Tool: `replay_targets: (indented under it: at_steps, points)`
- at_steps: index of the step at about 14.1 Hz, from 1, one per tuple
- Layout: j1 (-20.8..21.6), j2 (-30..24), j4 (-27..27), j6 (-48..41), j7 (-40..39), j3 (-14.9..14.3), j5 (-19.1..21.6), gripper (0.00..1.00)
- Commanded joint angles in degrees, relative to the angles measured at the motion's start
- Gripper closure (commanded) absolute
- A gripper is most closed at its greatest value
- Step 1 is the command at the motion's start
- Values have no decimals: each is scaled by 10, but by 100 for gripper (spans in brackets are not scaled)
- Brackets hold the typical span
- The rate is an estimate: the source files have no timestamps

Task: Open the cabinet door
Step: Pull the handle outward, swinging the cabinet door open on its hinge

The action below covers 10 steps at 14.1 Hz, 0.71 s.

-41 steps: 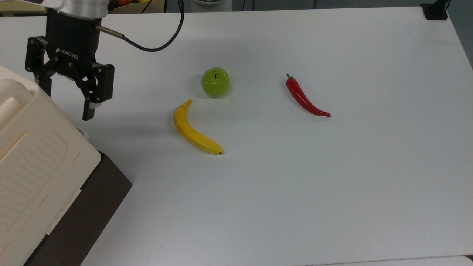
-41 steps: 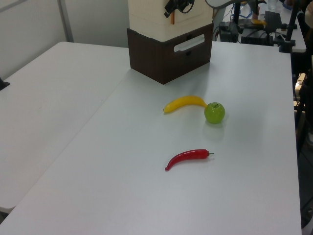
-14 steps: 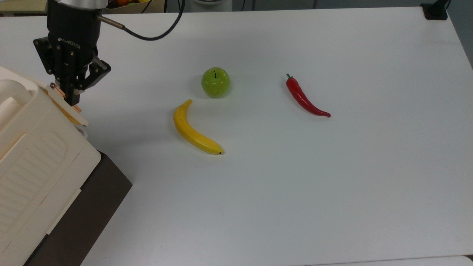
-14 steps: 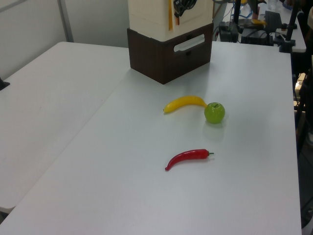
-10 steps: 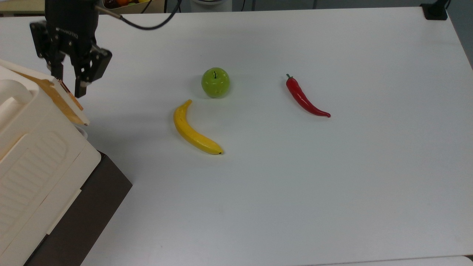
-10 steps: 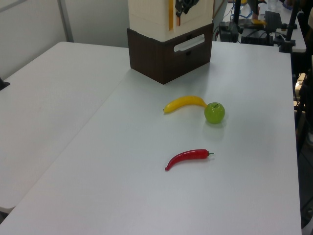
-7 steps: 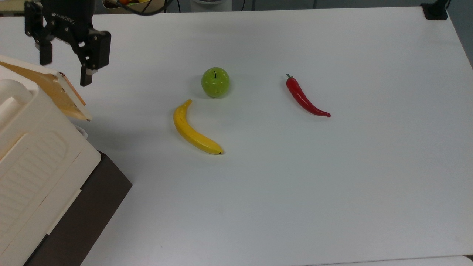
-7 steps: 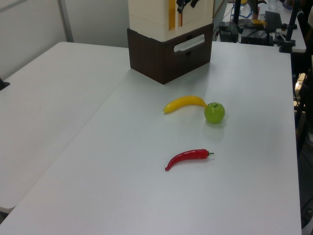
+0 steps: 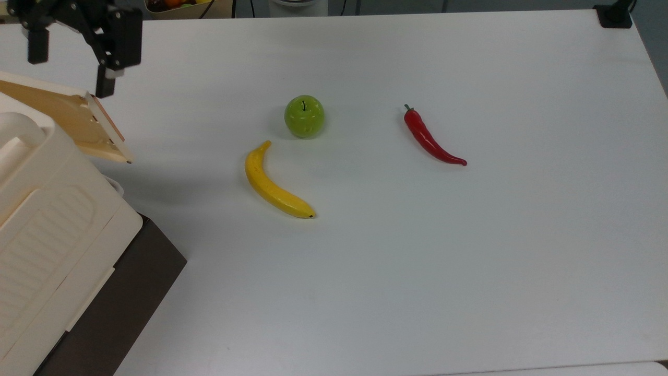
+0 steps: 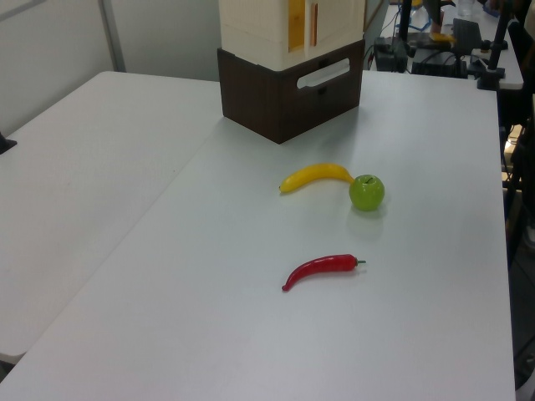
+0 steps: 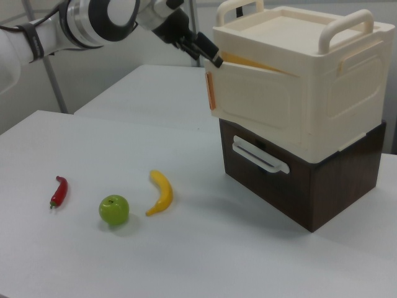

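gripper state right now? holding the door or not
gripper: open, holding nothing; it sits apart from the cabinet door, which stands ajar.

Cabinet door [image 9: 78, 122] ajar, jutting over table [image 9: 469, 261]; banana [image 9: 274, 185] near.

the arm [image 11: 56, 28] is glossy white with rounded segments, a wide black band and a silver ring near the wrist, and a thin black strap around it further back. the hand [image 9: 68, 65] is matte black, boxy, with two slim angular fingers [image 9: 106, 78] on linked joints.
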Motion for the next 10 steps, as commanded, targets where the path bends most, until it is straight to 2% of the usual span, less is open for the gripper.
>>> replay_targets:
  at_steps: [1, 4, 10]
  points:
    - [1, 1, 7, 76, 5, -4, -13, 0]
    - [3, 8, 6, 149, 4, -3, -15, 0]
    - [3, 18, -15, 154, 2, -3, -21, 0]
